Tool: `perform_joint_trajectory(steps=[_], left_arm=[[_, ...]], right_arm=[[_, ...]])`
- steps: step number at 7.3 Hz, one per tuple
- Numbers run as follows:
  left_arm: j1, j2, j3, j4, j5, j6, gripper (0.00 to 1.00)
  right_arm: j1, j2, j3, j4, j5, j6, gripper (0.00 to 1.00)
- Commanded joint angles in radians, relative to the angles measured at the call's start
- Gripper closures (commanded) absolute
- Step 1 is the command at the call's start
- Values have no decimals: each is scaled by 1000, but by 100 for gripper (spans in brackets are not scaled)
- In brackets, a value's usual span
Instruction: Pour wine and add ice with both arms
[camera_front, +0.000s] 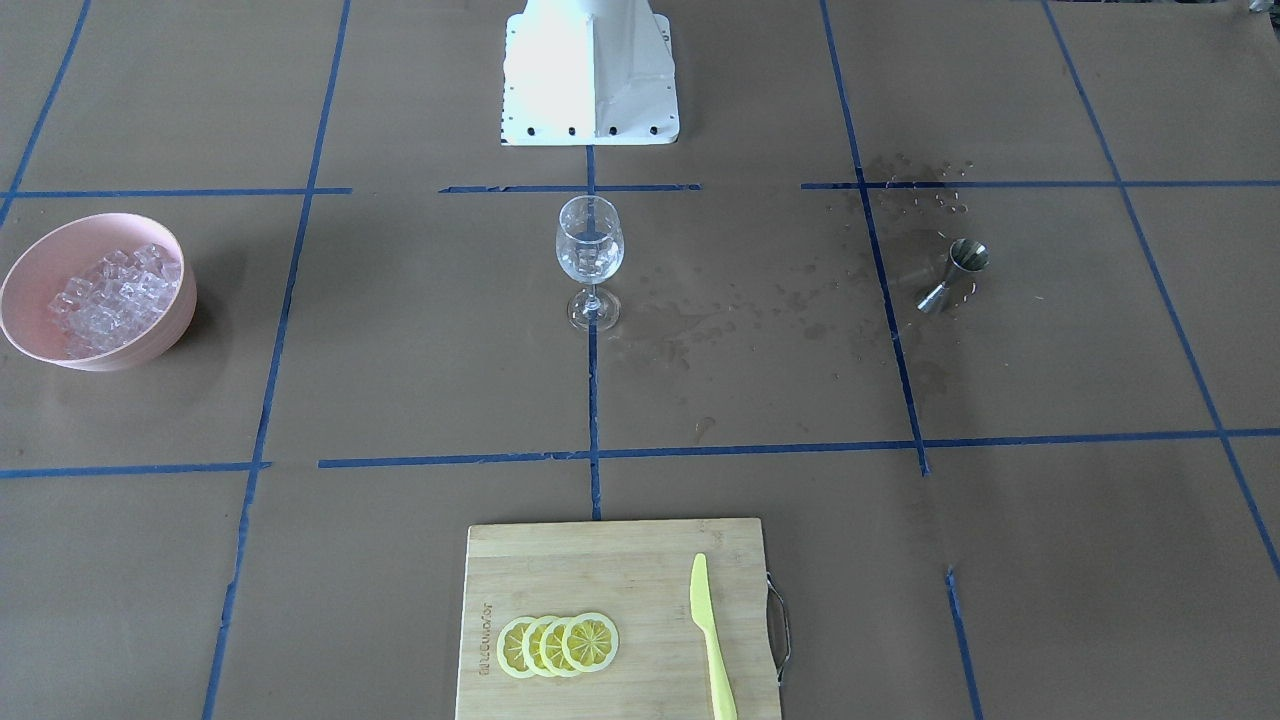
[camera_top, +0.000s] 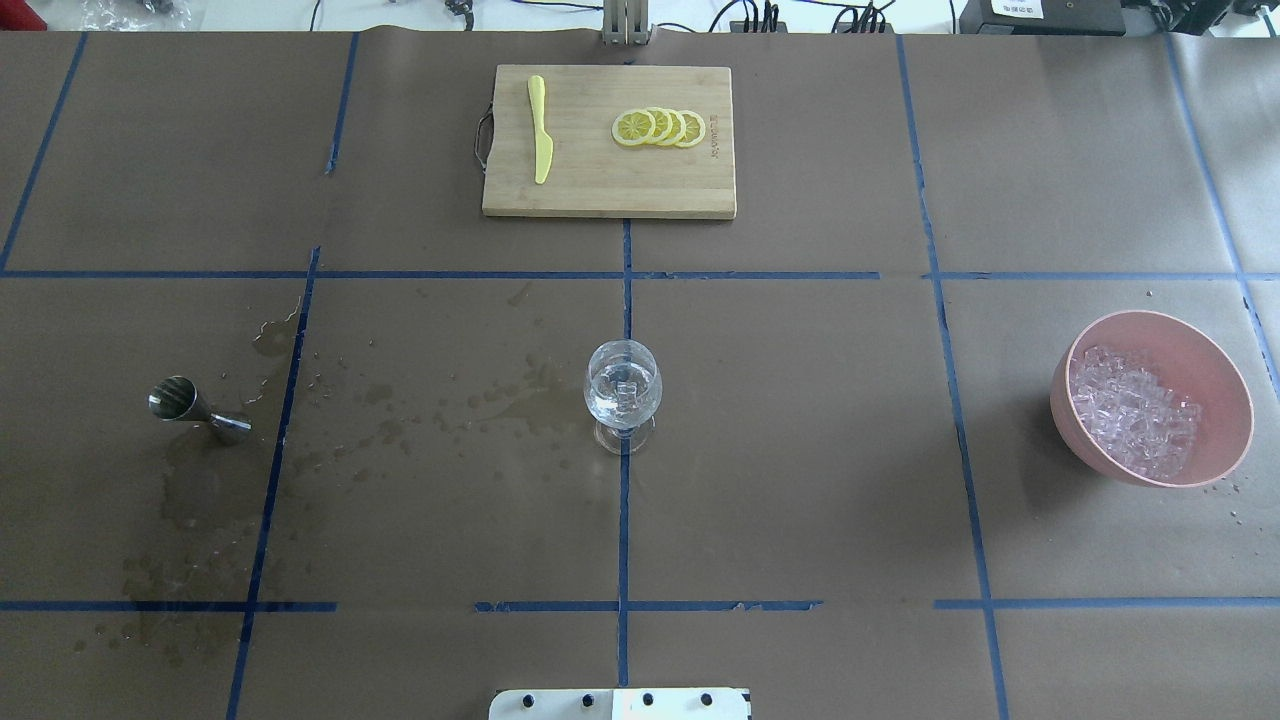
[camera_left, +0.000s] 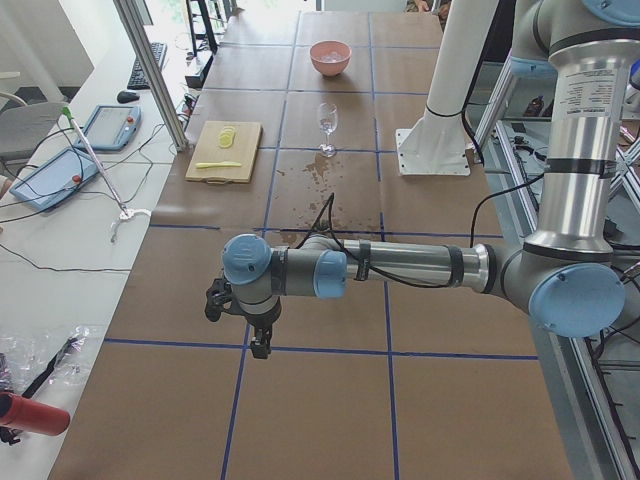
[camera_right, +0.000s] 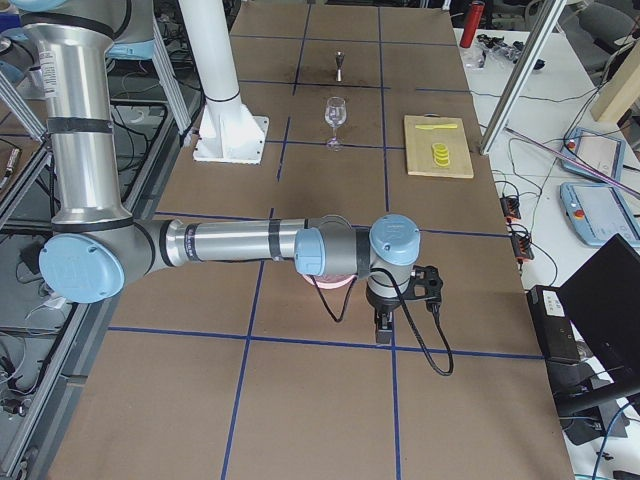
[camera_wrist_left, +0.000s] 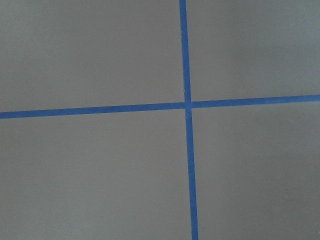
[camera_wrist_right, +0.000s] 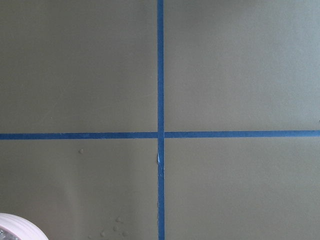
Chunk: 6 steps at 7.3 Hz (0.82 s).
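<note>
A wine glass (camera_front: 590, 250) stands at the table's middle, also in the overhead view (camera_top: 622, 395). It holds a little clear wine (camera_top: 622, 405) and what look like a few ice cubes. A pink bowl (camera_top: 1225, 400) holds a heap of ice (camera_top: 1135, 410). A steel jigger (camera_top: 198, 410) stands upright among wet spots. My left gripper (camera_left: 260, 345) hangs over bare table, far from the glass, and shows only in the exterior left view. My right gripper (camera_right: 383, 330) hangs just beyond the bowl (camera_right: 325, 282). I cannot tell whether either is open or shut.
A bamboo cutting board (camera_top: 600, 195) at the far edge carries lemon slices (camera_top: 660, 128) and a yellow knife (camera_top: 540, 130). Spilled drops (camera_top: 450, 410) mark the paper between jigger and glass. The white base (camera_front: 590, 70) stands behind the glass. The bowl's rim (camera_wrist_right: 15, 227) shows in the right wrist view.
</note>
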Motion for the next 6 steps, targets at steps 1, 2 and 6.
perform_joint_trajectory(steps=[1,2,6], left_arm=[[0,0,0,-1,0,0,0],[0,0,-2,-1,0,3,0],[0,1,4,-37,0,0,0]], right_arm=[[0,-2,1,2,1,5,0],[0,-2,1,2,1,5,0],[0,-1,3,2,1,5,0]])
